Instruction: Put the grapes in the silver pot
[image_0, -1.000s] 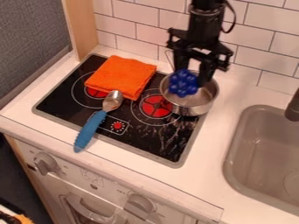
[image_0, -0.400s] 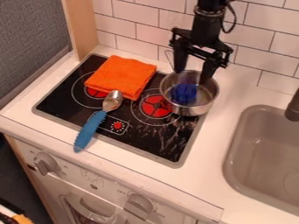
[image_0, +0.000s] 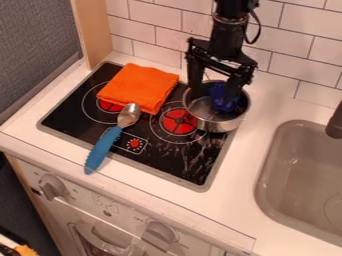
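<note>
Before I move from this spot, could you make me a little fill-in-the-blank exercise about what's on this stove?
The folded cloth is coloured ____.
The spoon has a handle coloured ____.
The grapes are ____ the silver pot, not beside it.
The fingers of the gripper are ____, not shut.

Missing words: orange; blue; inside; open.

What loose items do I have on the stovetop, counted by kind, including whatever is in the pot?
Silver pot: 1
Bunch of blue grapes, in the pot: 1
Folded orange cloth: 1
Spoon with a blue handle: 1
Total: 4
</note>
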